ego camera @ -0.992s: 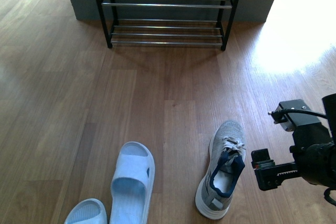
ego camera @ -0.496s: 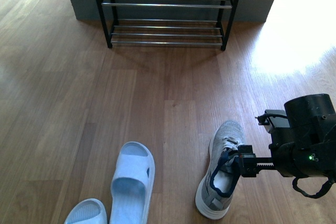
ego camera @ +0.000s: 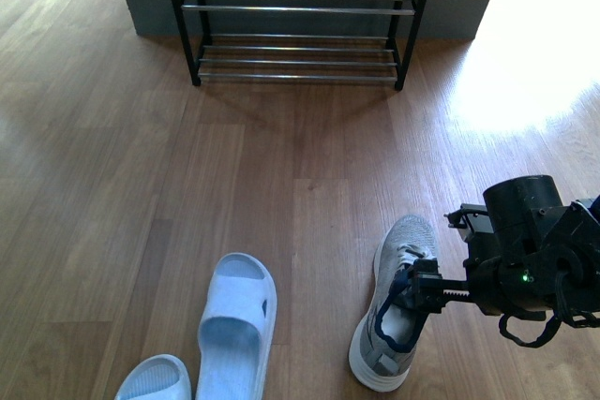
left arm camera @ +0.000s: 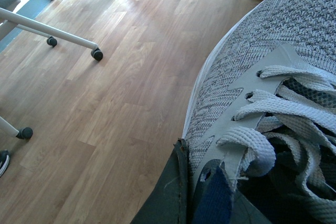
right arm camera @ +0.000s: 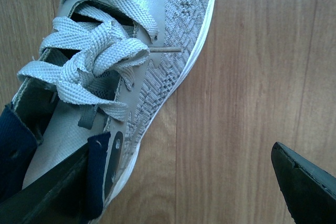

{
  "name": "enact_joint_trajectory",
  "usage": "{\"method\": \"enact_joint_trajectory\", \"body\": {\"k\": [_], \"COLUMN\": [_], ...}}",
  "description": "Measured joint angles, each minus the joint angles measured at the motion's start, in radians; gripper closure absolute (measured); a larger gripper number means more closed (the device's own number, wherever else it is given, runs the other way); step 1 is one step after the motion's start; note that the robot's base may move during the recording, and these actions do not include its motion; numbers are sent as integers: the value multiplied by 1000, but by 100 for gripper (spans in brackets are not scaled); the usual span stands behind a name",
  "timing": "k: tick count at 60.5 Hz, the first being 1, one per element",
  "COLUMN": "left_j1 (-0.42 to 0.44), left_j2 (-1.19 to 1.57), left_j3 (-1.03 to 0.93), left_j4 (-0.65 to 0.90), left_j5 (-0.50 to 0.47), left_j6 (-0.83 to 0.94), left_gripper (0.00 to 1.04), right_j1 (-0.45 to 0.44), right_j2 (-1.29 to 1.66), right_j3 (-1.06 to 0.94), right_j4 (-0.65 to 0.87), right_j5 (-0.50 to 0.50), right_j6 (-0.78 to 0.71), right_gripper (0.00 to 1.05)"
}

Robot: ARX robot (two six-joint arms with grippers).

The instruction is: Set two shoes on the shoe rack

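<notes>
At the near right, the right gripper (ego camera: 418, 289) hangs open astride one wall of the sneaker (ego camera: 405, 241), seemingly to pinch it.

No legible txt, labels, nos. or signs anywhere.

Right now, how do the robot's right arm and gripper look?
The right arm is black, with a rounded drum-shaped housing, a small green light and a black cable looping under it. The right gripper is black too, on a toothed rail; the wrist view shows its fingers as flat, dark wedges.
</notes>
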Motion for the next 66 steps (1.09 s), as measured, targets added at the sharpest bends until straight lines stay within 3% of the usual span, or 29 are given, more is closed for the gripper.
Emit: {"method": "enact_joint_trajectory", "body": {"k": [17, 33, 66], "left_j1": [0, 0, 0], "left_j2": [0, 0, 0], "left_j3": [0, 0, 0], "left_j4": [0, 0, 0], "left_j5": [0, 0, 0], "left_j6": [0, 0, 0], "left_gripper": [104, 104, 104], "right_j1": [10, 23, 35], "right_j2": [0, 19, 18], "right_j3": [47, 72, 66], "right_j4": [-39, -65, -79], "right_j5": [-42, -43, -69], "right_j6": [104, 129, 188], "right_gripper": [60, 104, 104]}}
